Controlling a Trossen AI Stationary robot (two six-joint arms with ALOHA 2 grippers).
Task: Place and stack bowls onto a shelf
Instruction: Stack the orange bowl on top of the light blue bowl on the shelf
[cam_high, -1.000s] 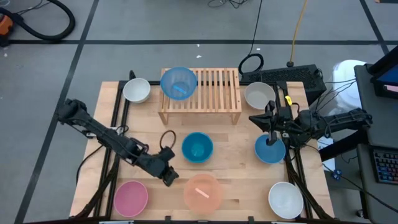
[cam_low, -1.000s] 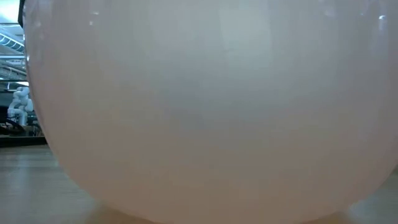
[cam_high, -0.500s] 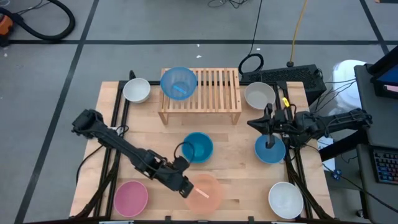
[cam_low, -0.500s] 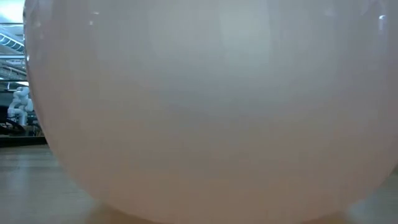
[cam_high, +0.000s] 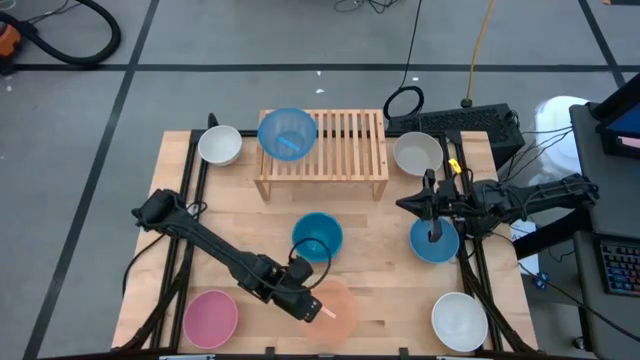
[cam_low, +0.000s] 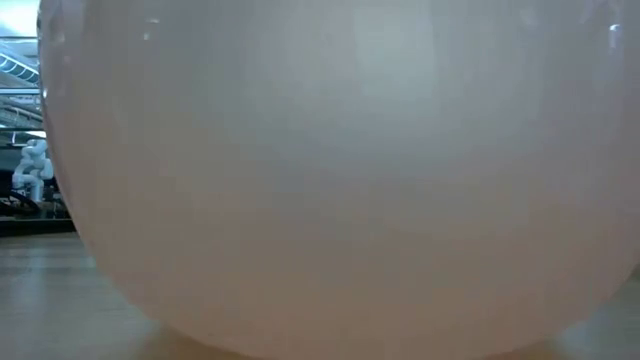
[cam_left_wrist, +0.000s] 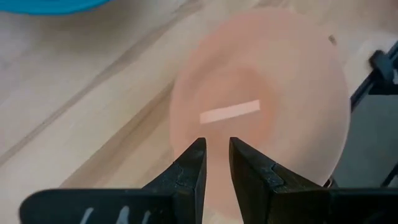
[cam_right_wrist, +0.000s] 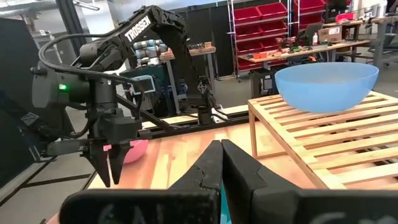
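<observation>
A translucent peach bowl (cam_high: 338, 308) stands upright near the table's front edge and fills the low view (cam_low: 330, 170). My left gripper (cam_high: 318, 311) hangs open over its left rim, pointing steeply down, fingertips (cam_left_wrist: 199, 149) above the bowl's inside (cam_left_wrist: 267, 118). My right gripper (cam_high: 405, 203) waits shut at the right, pointing level toward the shelf (cam_high: 345, 150), beside a blue bowl (cam_high: 440, 245). A light blue bowl (cam_high: 288, 132) sits upright on the shelf's left end. A teal bowl (cam_high: 318, 237) stands mid-table.
White bowls stand at the far left (cam_high: 220, 145), far right (cam_high: 417, 153) and near right (cam_high: 460, 320). A pink bowl (cam_high: 210, 318) sits at the near left corner. The shelf's right half is bare slats. A dark keyboard (cam_high: 460, 122) lies beyond the table.
My left gripper has swung toward the table's right and near edges, from beside the teal bowl to above the peach bowl's left rim. It has sunk a little and tipped more steeply downward. The bowls have stayed put.
</observation>
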